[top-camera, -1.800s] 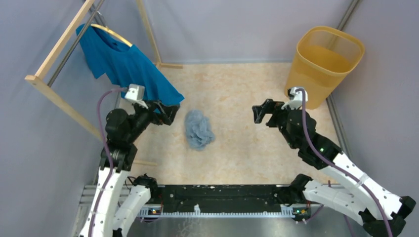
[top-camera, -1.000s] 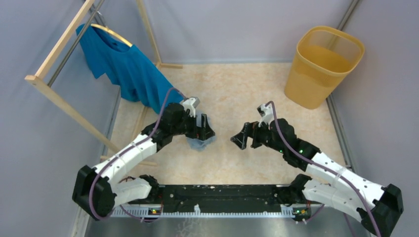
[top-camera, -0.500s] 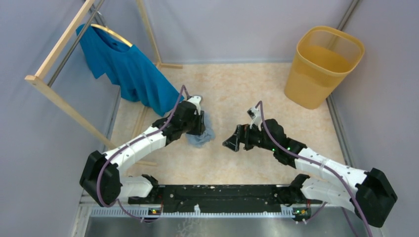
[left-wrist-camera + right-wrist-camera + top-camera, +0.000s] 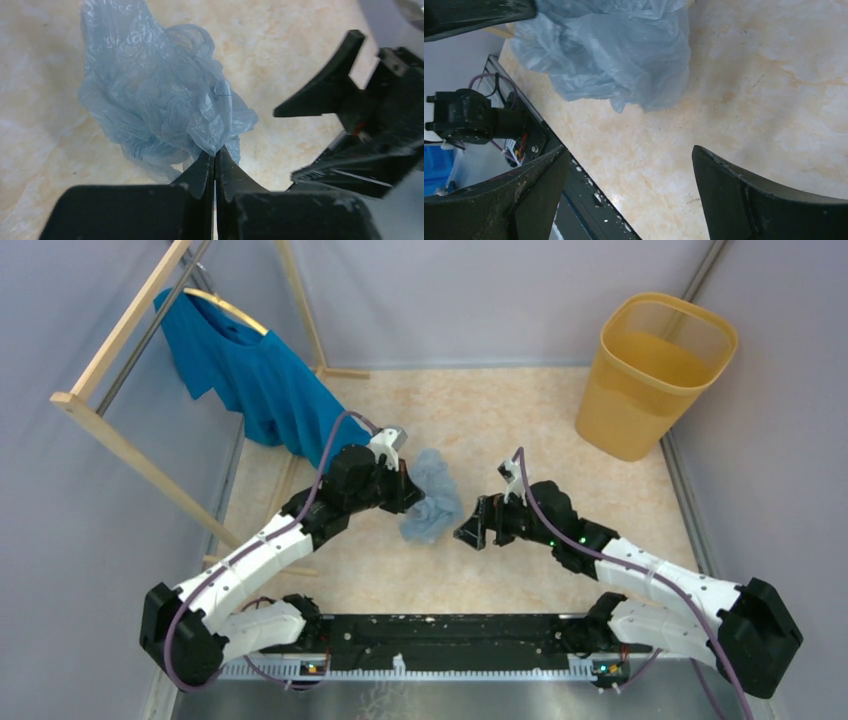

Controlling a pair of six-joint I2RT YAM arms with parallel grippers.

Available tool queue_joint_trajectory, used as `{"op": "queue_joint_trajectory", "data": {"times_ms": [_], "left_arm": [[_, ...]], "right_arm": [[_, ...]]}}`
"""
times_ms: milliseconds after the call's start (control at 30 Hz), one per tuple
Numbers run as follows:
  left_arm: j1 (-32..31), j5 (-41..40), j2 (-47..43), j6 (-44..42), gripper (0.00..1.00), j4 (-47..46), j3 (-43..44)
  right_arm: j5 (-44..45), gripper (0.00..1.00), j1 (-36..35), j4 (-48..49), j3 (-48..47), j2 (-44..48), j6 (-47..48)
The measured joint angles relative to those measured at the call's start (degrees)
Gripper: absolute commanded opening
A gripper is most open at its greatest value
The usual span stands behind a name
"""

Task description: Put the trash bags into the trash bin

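Observation:
The trash bag (image 4: pixel 432 502) is a crumpled pale grey-blue film clump in the middle of the beige floor. My left gripper (image 4: pixel 412 494) is shut on its left edge; in the left wrist view the two black fingers (image 4: pixel 215 156) pinch a fold of the bag (image 4: pixel 160 95), which hangs bunched in front of them. My right gripper (image 4: pixel 463 531) stands open just right of the bag and faces it. In the right wrist view its fingers (image 4: pixel 630 150) spread wide with bare floor between them and the bag (image 4: pixel 614 55) beyond. The yellow-orange trash bin (image 4: pixel 625 412) stands upright at the far right corner.
A bright blue T-shirt (image 4: pixel 262 382) hangs on a wooden rack (image 4: pixel 112 432) at the far left, close behind my left arm. Grey walls enclose the floor on three sides. A black rail (image 4: pixel 440 633) runs along the near edge.
My left gripper has shut on the bag and drawn it up and to the right. The right gripper has shifted slightly towards the bag, still open.

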State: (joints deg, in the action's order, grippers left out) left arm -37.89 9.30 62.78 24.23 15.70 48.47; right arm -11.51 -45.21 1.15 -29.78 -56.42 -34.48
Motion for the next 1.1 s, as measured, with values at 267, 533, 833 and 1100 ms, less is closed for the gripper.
{"op": "queue_joint_trajectory", "data": {"times_ms": [267, 533, 833, 1100], "left_arm": [[0.0, 8.6, -2.3, 2.2, 0.00, -3.9, -1.2], [0.0, 15.6, -2.3, 4.8, 0.00, -7.5, -2.2], [0.0, 12.6, -6.6, 5.4, 0.00, -8.3, -3.4], [-0.7, 5.8, -16.0, 6.1, 0.00, -9.0, -6.7]], "right_arm": [[3.8, 0.89, 0.0, -3.1, -0.3, 0.4, 4.1], [3.9, 0.69, 0.0, 0.3, -0.3, 2.2, 4.9], [7.5, 0.01, 0.0, -0.3, -0.1, 4.9, 5.5], [7.0, 0.01, -0.4, 1.8, 2.5, 13.9, 3.8]]}}
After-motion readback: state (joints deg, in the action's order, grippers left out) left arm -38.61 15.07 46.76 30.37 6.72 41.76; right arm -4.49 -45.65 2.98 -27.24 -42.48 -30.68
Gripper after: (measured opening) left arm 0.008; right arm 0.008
